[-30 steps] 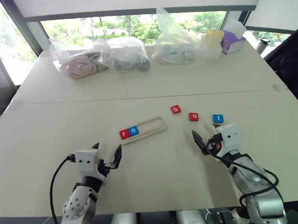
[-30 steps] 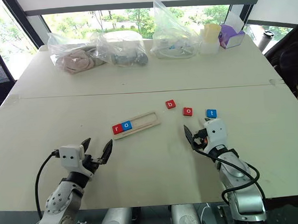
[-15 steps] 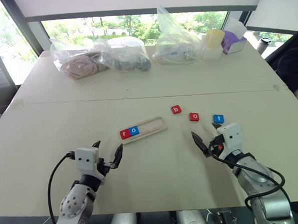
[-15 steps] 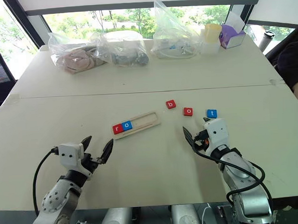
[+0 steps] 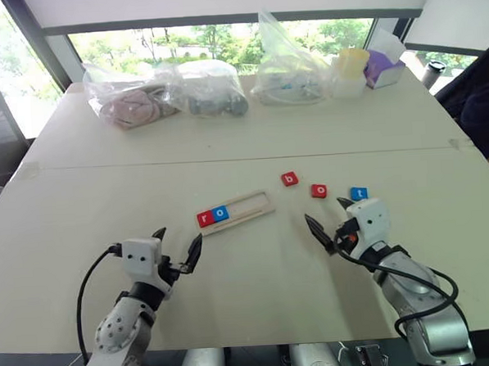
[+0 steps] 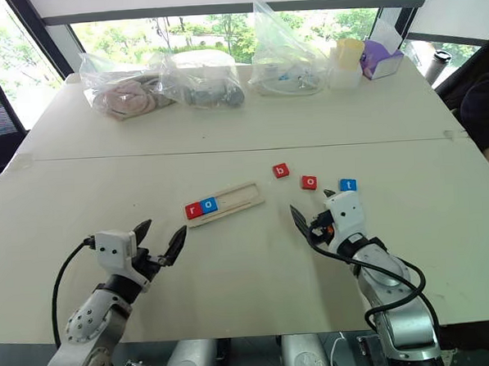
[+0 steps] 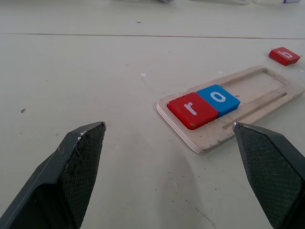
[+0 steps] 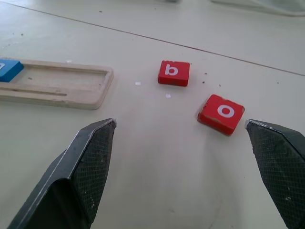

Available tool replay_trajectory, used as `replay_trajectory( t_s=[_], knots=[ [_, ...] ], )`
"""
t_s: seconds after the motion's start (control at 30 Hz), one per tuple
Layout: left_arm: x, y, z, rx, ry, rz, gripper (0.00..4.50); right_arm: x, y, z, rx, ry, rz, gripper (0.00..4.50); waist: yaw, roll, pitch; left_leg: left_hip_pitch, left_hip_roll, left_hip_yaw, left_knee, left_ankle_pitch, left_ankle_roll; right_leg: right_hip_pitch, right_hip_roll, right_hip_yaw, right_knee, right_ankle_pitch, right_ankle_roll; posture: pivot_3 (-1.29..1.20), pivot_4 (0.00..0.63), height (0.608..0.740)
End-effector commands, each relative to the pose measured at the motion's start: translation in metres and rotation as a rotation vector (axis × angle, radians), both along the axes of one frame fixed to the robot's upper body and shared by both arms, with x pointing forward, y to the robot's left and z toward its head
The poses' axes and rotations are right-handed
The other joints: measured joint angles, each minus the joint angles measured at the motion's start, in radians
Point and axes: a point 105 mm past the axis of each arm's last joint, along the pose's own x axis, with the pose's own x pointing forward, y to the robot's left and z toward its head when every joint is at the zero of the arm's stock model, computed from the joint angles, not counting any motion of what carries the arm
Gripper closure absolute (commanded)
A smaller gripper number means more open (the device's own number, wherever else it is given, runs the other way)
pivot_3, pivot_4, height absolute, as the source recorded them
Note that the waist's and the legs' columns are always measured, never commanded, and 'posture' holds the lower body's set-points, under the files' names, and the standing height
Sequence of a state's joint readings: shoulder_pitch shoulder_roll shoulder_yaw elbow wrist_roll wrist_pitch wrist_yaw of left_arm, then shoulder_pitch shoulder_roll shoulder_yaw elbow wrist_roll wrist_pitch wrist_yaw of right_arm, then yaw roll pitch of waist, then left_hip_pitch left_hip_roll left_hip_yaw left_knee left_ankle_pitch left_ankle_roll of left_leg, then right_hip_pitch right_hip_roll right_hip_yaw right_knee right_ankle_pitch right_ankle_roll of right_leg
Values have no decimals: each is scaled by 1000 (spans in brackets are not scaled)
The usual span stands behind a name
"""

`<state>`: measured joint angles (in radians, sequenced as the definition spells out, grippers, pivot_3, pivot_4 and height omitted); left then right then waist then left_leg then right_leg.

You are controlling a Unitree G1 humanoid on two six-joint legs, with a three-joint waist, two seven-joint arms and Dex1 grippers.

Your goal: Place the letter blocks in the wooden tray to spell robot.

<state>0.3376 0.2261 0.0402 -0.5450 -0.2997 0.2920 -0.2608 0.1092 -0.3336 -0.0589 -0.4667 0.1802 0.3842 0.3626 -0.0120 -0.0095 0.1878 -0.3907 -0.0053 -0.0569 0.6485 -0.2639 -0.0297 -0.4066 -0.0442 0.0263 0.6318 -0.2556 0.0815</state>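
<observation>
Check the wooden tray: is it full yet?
Partly filled. The wooden tray holds only the red r and blue o at one end; the rest of its slot is bare.

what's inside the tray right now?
The tray holds a red r and a blue o, side by side at its left end. The rest of the slot is bare wood. Nothing covers it.

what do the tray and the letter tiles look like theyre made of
The wooden tray: pale unfinished plywood, judging by layered lines along its edge. The letter blocks, such as the red r and red o: probably painted wood with a matte coat and white printed letters; chipped corners hint at that, though plastic is possible.
</observation>
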Motion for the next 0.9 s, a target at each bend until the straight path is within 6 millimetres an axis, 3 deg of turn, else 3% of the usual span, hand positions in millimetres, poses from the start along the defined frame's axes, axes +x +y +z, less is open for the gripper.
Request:
replay_trajectory(
  t_s=[0.03,0.27,0.4,0.63,0.9],
  knots=[
    [0,3,15,26,-49,-34,0,1,6,14,-3,-49,57,82,0,0,0,0,0,0,0,0,0,0,0,0,0,0,0,0,150,740],
    [7,4,33,119,-20,-347,0,-16,40,34,-29,56,499,82,0,0,0,0,0,0,0,0,0,0,0,0,0,0,0,0,150,740],
    [17,10,33,187,31,-511,0,-22,46,48,-84,103,663,82,0,1,1,0,0,0,0,0,0,0,0,-1,0,0,0,0,150,740],
    [38,12,27,355,71,-723,0,-19,49,66,-170,99,790,82,2,0,1,0,0,0,-1,0,0,0,1,-1,0,0,0,0,150,740],
    [65,11,22,422,90,-814,0,-15,53,65,-200,69,811,82,1,0,1,-1,0,0,-1,0,0,-1,0,-1,0,1,0,0,150,740]
  ],
)
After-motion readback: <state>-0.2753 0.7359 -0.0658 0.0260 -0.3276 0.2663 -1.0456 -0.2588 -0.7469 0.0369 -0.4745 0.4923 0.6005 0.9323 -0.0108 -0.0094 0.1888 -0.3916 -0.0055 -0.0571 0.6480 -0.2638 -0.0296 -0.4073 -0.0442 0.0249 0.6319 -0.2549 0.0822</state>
